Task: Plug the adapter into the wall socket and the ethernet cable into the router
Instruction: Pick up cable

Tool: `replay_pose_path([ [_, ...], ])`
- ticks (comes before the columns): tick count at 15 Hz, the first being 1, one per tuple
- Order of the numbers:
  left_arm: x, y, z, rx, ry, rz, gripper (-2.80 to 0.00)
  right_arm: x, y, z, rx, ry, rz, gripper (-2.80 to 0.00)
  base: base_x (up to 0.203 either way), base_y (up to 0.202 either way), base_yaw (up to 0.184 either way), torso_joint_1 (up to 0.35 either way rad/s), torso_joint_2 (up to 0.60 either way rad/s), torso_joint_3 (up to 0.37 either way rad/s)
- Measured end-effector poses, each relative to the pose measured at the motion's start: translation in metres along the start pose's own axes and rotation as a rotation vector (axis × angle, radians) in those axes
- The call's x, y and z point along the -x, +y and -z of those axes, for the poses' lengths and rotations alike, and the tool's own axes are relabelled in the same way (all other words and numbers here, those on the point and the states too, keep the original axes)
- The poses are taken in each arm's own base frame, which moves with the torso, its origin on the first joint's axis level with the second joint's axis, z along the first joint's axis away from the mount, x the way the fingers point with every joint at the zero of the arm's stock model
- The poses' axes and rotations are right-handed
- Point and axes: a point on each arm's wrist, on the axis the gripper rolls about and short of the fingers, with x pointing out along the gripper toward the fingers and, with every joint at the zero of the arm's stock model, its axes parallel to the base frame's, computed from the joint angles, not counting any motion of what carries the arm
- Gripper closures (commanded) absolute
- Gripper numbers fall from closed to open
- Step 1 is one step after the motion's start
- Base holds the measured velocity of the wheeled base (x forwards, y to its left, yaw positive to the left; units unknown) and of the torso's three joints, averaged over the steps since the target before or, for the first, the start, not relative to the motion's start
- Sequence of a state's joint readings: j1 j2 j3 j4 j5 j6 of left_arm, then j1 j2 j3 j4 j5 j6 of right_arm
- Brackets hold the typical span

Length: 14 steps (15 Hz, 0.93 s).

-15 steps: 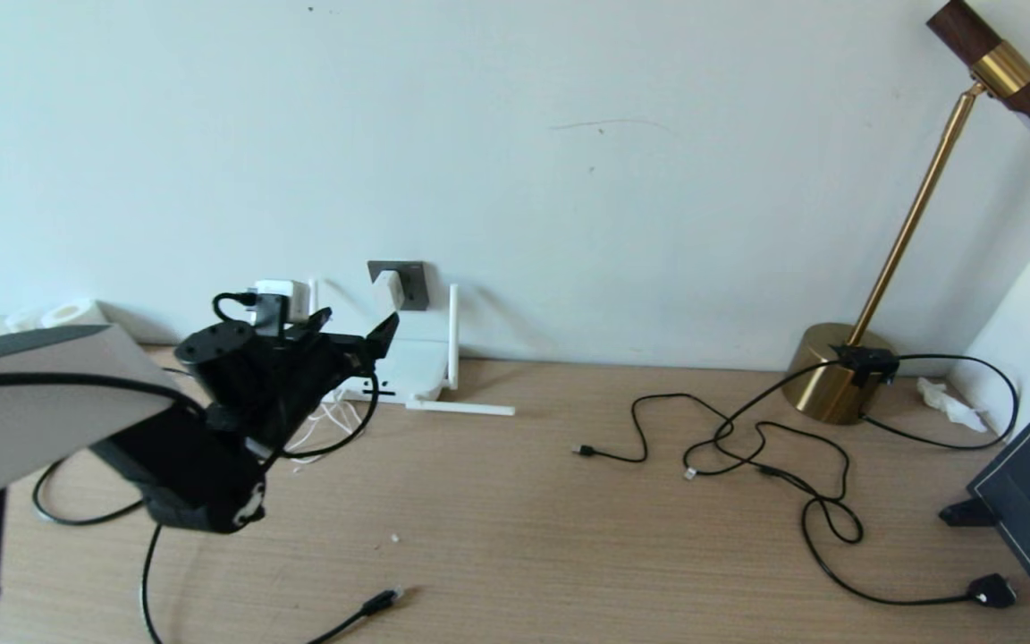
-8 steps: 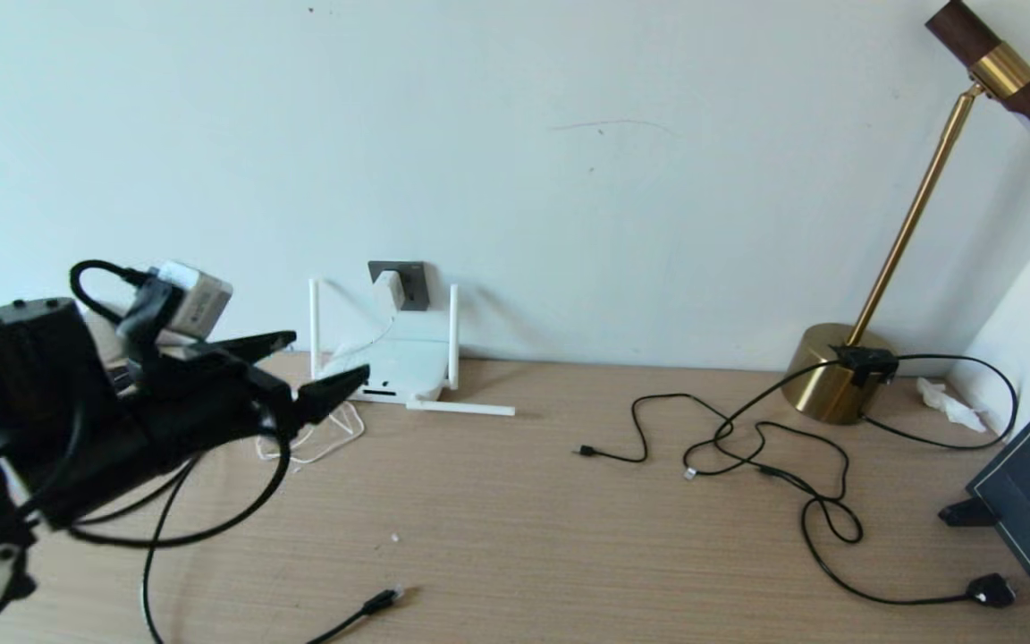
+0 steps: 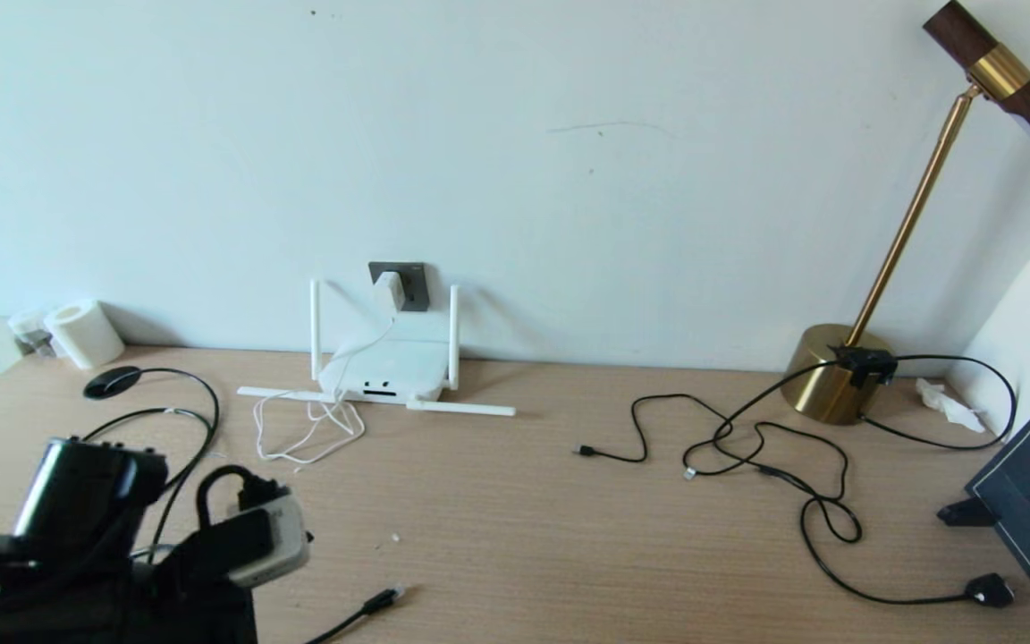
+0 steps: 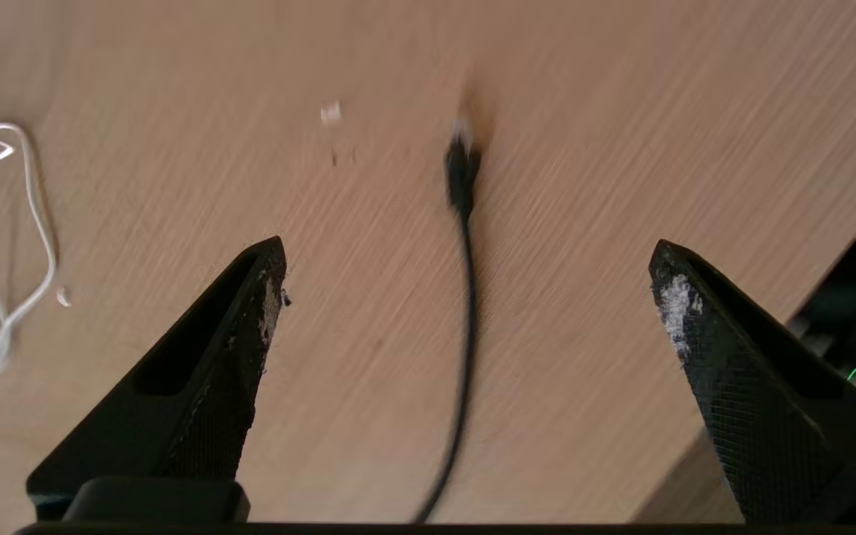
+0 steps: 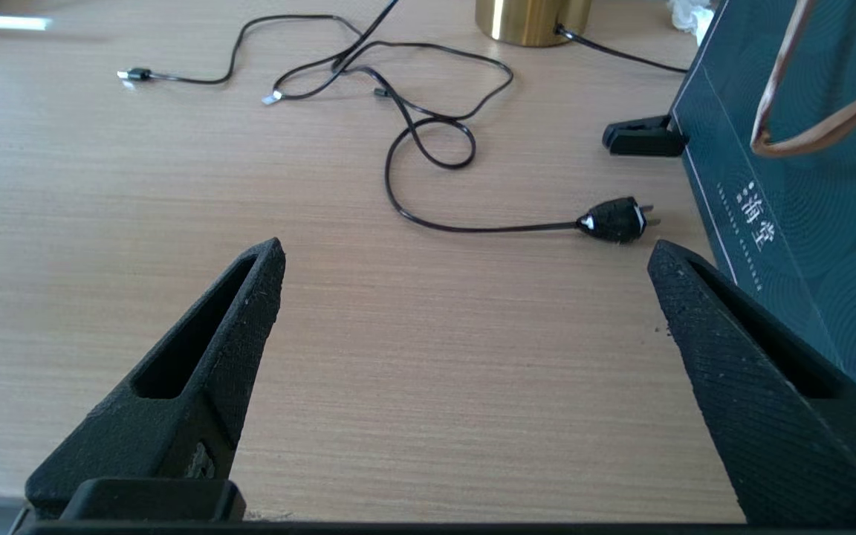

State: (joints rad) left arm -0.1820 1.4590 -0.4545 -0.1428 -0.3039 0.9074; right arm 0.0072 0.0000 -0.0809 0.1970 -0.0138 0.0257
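wooden desk (image 3: 515, 519), ethernet cable (image 4: 462, 245) blurred between spread left tool (image 4: 465, 275), its near end cut off

Looks like a home or small office desk corner. Wood-grain bench (image 3: 569, 519) against a plain white wall (image 3: 515, 134), brass desk lamp (image 3: 837, 380) on the right. Router (image 3: 385, 376) with 4 antennas under a grey wall socket (image 3: 409, 284), loose black cables (image 3: 774, 456), toilet roll (image 3: 81, 333), dark teal gift bag (image 5: 807, 208).
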Motion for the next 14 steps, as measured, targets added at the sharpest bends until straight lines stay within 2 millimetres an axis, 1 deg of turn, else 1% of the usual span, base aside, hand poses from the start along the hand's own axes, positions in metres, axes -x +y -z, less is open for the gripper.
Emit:
replay_pose_path([
  [2, -0.010, 0.009, -0.005, -0.113, 0.088, 0.037, -2.80, 0.000, 0.000, 0.000, 0.000, -0.001, 0.000, -2.80, 0.000, 0.000, 0.000, 0.000, 0.00, 0.000],
  [4, -0.018, 0.019, -0.013, -0.156, 0.149, 0.062, -2.80, 0.000, 0.000, 0.000, 0.000, -0.002, 0.000, -2.80, 0.000, 0.000, 0.000, 0.000, 0.00, 0.000],
  [6, -0.028, 0.026, -0.017, -0.169, 0.178, 0.086, -2.80, 0.000, 0.000, -0.001, 0.000, -0.003, 0.000, -2.80, 0.000, 0.000, 0.000, 0.000, 0.00, 0.000],
  [9, -0.042, 0.028, -0.016, -0.171, 0.207, 0.145, -2.80, 0.000, 0.000, -0.001, 0.000, -0.002, 0.000, -2.80, 0.000, 0.000, 0.000, 0.000, 0.00, 0.000],
  [14, -0.061, 0.032, -0.015, -0.167, 0.224, 0.193, -2.80, 0.000, 0.000, 0.000, 0.000, -0.002, 0.000, -2.80, 0.000, 0.000, 0.000, 0.000, 0.00, 0.000],
])
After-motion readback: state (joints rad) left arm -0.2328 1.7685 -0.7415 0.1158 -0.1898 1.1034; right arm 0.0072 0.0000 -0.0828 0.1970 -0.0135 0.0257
